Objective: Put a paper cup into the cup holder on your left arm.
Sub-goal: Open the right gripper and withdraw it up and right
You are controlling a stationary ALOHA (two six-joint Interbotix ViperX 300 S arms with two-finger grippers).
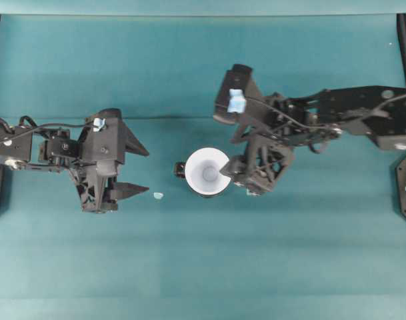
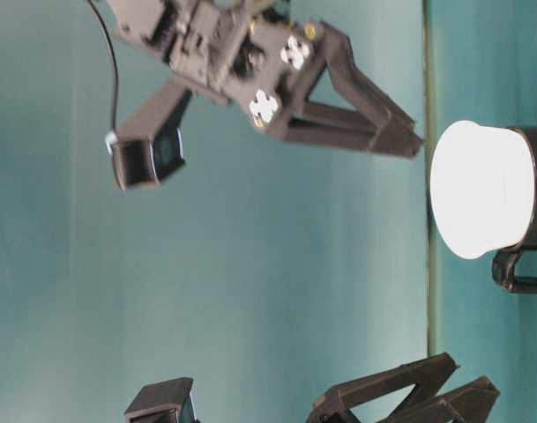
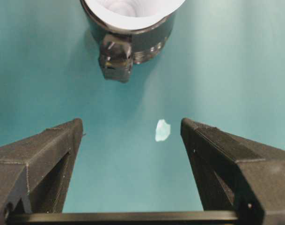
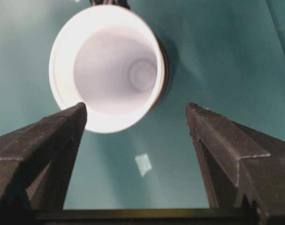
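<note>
I read the paper cup (image 1: pixel 208 171) as seated in the cup holder (image 3: pixel 147 40), rim standing proud of the black wall, so the placing looks done. My right gripper (image 4: pixel 135 122) hangs just beside and above it with jaws spread wide and nothing between them (a release stance, I judge). My left gripper (image 3: pixel 132 136) rests apart, also gaping and empty, pointed at the holder's handle. The teal table (image 1: pixel 203 267) carries only two pale scraps (image 3: pixel 162 130)

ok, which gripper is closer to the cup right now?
The right gripper: one finger overlaps the paper cup's rim in the black cup holder. The left gripper sits apart, past a tape scrap.
</note>
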